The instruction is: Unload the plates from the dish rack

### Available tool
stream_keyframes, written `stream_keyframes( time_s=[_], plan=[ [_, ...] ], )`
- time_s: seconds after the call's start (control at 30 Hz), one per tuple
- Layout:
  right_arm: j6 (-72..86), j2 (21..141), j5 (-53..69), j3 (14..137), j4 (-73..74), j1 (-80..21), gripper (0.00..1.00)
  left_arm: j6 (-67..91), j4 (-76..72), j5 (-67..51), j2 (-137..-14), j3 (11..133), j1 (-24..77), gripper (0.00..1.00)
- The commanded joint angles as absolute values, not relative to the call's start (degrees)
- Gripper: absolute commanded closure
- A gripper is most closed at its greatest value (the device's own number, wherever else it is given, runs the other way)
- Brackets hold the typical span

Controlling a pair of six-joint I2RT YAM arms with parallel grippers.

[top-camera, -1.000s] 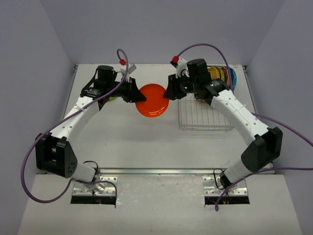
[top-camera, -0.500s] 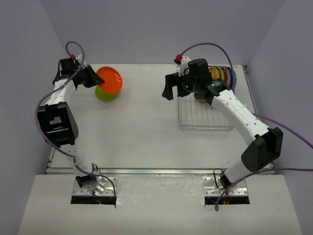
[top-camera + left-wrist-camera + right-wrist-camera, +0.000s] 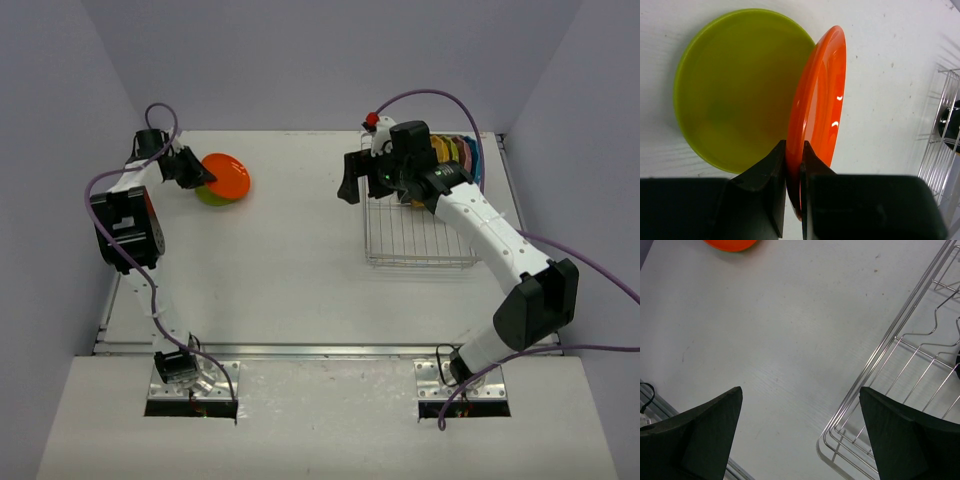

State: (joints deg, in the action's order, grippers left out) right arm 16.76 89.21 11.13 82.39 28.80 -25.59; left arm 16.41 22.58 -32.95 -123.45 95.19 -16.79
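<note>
Lower than a moment ago, my left end effector [image 3: 792,150] pinches the orange plate [image 3: 820,90], tilted over the green plate [image 3: 725,95] on the worktop [image 3: 290,250], nearly stacked. My right end effector [image 3: 800,390] gapes empty beside the rack [image 3: 415,245], where plates [image 3: 458,152] remain.

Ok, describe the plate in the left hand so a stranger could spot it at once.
Go to the white table's far left corner. A lime green plate lies flat there; the orange plate stands tilted on edge above it, its rim pinched in the left hand.
</note>
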Motion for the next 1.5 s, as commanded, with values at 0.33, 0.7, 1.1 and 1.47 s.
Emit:
stream_keyframes(
  time_s=[0.33,0.7,1.1,1.47],
  plan=[
    [17.4,89.3,13.3,83.6,27.8,-25.4,0.01,16.4,21.9,-33.2,-125.7,100.5,-19.2,0.77],
    [16.6,89.9,10.9,85.1,28.4,-25.4,0.01,12.0,24.9,-24.8,-121.3,101.2,-19.1,0.42],
    [15.1,91.2,1.0,86.1,29.8,-25.1,0.01,0.5,30.8,-12.9,-118.2,100.6,-14.2,0.37],
    [17.4,97.8,-15.3,89.5,33.2,-17.5,0.31,-7.8,14.7,4.5,-95.3,82.7,-4.1,0.36]
  ],
)
